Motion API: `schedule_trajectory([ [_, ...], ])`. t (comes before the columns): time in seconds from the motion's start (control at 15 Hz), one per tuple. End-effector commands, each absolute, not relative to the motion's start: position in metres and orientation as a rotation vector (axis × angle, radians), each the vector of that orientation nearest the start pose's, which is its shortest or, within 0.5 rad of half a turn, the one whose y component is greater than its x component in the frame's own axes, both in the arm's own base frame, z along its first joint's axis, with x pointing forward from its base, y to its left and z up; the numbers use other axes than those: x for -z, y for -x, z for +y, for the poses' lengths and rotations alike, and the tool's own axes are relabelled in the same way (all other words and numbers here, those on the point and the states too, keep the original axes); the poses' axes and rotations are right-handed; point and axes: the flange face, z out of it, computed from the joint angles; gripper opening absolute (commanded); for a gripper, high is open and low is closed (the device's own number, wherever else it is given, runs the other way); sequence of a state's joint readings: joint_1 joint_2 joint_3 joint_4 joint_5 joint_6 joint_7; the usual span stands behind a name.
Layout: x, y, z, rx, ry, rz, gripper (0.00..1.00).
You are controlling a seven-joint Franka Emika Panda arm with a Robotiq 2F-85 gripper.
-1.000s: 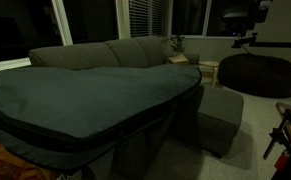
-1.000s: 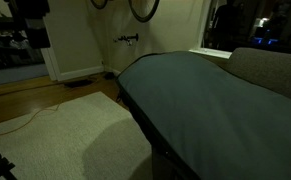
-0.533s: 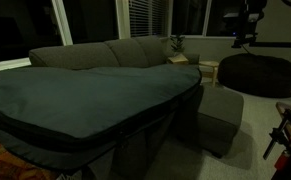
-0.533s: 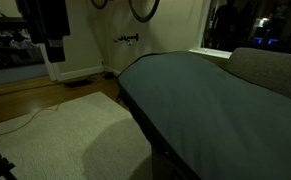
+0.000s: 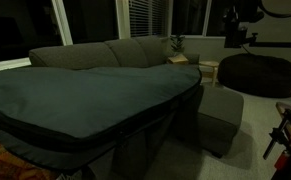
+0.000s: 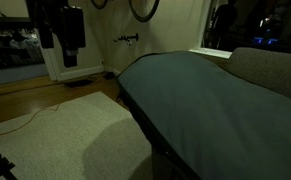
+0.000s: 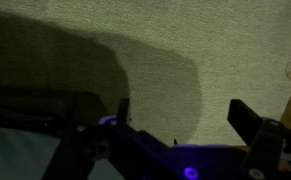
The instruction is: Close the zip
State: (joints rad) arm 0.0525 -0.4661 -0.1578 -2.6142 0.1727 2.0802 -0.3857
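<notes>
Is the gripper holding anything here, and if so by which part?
Nothing is held. In the wrist view the gripper is open, with only carpet showing between its fingers, and it is not touching the fabric case.

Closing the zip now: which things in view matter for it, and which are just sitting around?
For the job: zip, fabric case, gripper.
Lying about: sofa, beanbag, ottoman, rug.
</notes>
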Motion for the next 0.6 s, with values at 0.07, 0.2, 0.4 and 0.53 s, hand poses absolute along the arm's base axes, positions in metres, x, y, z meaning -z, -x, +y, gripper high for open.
schedule_trajectory([
  [0.07,-0.382,-0.395,-0.006,-0.013,2.839,-0.404,1.00],
  [0.2,-0.374,-0.400,0.003,-0.008,2.815,-0.430,1.00],
  [0.4,-0.365,-0.409,0.015,0.011,2.780,-0.456,1.00],
  [0.53,-0.360,-0.416,0.020,0.032,2.763,-0.463,1.00],
])
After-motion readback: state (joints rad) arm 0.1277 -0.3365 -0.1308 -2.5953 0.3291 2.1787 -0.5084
